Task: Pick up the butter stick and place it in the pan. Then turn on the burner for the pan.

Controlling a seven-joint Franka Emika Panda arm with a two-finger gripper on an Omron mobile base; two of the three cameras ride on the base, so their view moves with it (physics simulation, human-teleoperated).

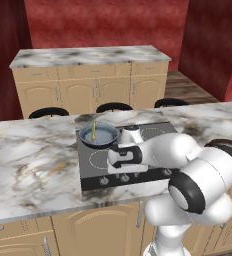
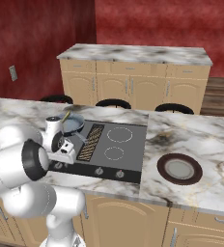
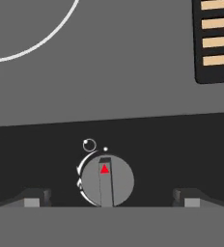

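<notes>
now the butter stick stands tilted inside the pan, one end on the blue-grey bottom and the other end leaning up toward the far rim. the pan sits on the far left burner of the dark cooktop, which is set into the marble counter. in the right base view the pan is partly hidden behind the arm, and the butter stick shows as a thin yellow line over its rim.

the gripper hangs low over the front edge of the cooktop, above the row of knobs. its two fingers stand wide apart and hold nothing. between them, in the hand view, there is one round grey knob with a raised bar across it and a small red triangle on the bar. the fingers are at each side of the knob and well apart from it, not touching. beside the knob a small white ring and a white arc are printed on the black front strip. beyond the strip a part of a white burner circle is visible on the grey glass, and a vent grille with pale slats.

on the counter at the right side of the cooktop lies a dark round plate with a brownish rim. behind the counter three black stools stand, and farther back a row of wooden cabinets with a marble top.
</notes>
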